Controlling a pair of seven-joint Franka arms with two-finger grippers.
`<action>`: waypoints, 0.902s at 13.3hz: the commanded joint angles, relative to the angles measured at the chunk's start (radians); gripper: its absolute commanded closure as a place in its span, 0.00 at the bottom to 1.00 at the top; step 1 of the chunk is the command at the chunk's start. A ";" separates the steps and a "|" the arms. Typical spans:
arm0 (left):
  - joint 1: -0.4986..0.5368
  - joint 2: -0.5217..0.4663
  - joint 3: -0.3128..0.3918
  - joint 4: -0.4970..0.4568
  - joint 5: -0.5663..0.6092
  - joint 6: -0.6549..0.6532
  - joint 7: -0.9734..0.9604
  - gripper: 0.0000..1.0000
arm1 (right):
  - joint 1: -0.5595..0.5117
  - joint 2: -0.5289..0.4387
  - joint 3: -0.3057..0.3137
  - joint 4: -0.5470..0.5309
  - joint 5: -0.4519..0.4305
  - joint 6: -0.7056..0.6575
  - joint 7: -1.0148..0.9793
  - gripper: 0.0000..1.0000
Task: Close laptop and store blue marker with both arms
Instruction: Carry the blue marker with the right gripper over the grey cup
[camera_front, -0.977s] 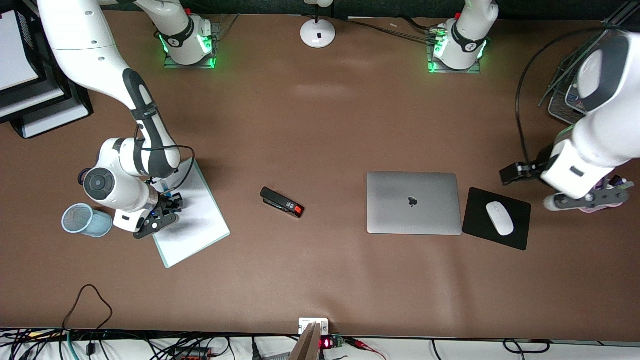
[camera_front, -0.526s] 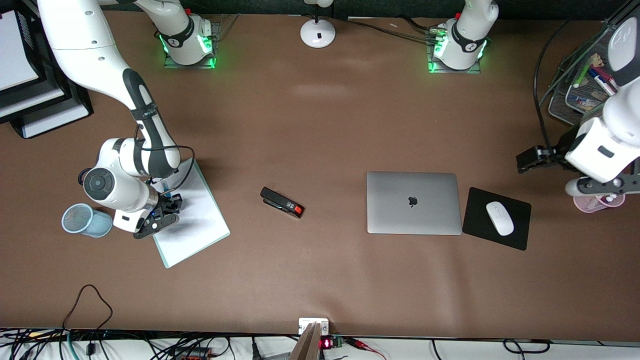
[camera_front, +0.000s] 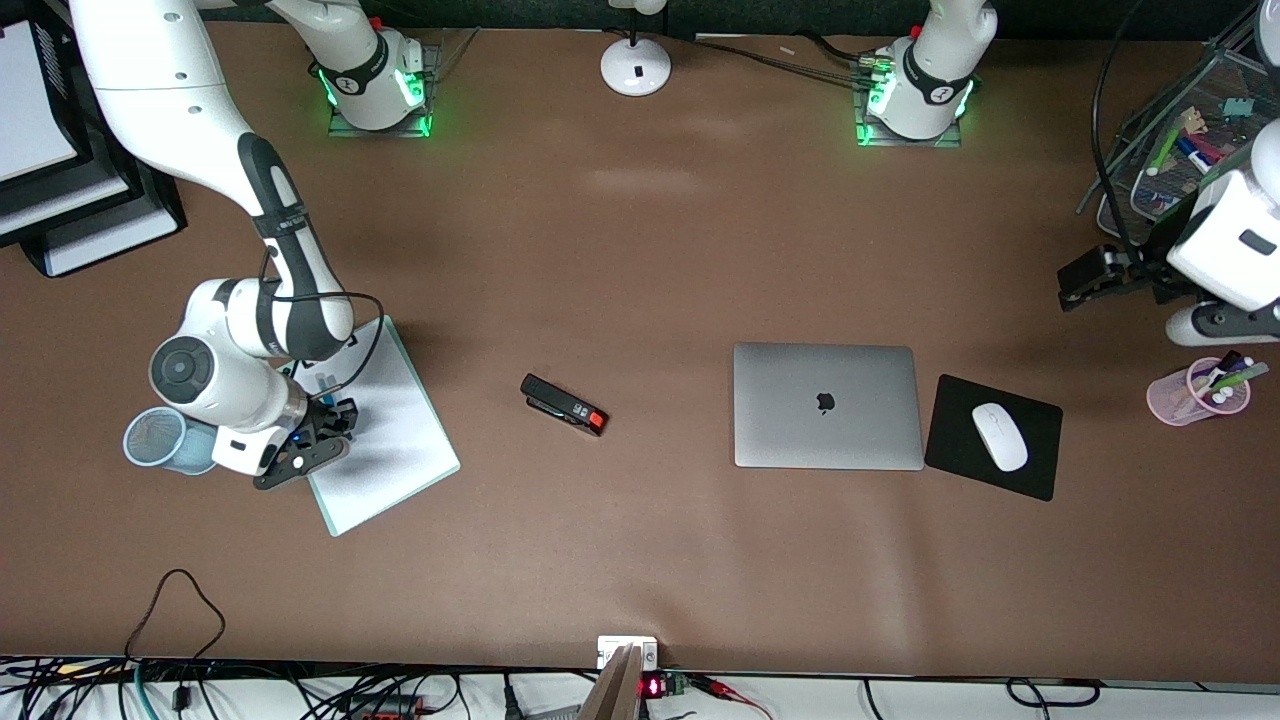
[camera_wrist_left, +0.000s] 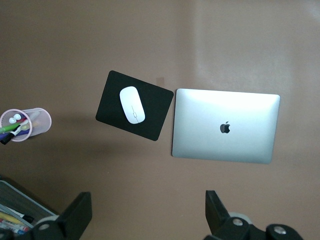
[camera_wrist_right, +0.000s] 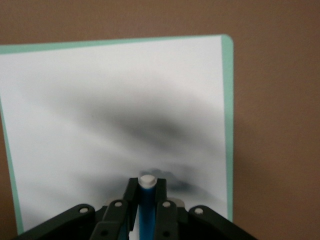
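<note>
The laptop (camera_front: 825, 405) lies closed on the table, silver lid up with the black apple logo; it also shows in the left wrist view (camera_wrist_left: 225, 126). My right gripper (camera_front: 322, 428) is shut on the blue marker (camera_wrist_right: 146, 206), held upright with its white end toward the white sheet (camera_front: 395, 440) just below. My left gripper (camera_front: 1121, 293) hangs high over the left arm's end of the table; in the left wrist view (camera_wrist_left: 145, 212) it is open wide and empty.
A blue mesh cup (camera_front: 160, 440) stands beside the right gripper. A black stapler (camera_front: 565, 405) lies mid-table. A black mouse pad (camera_front: 1040, 470) with a white mouse (camera_front: 1000, 437) adjoins the laptop. A pink pen cup (camera_front: 1200, 395) and wire organizer (camera_front: 1165, 170) stand near the left gripper.
My left arm has risen and drawn away from the mouse pad, uncovering the pink pen cup. My right gripper has shifted slightly toward the blue mesh cup with the marker.
</note>
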 joint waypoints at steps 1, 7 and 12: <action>-0.060 -0.087 0.068 -0.074 -0.018 -0.009 0.047 0.00 | -0.024 -0.017 0.002 0.074 0.017 -0.132 -0.014 1.00; -0.151 -0.200 0.225 -0.198 -0.090 -0.007 0.123 0.00 | -0.071 -0.091 -0.003 0.166 0.017 -0.396 -0.020 1.00; -0.150 -0.288 0.225 -0.316 -0.115 0.011 0.131 0.00 | -0.073 -0.131 -0.001 0.210 -0.002 -0.452 -0.095 1.00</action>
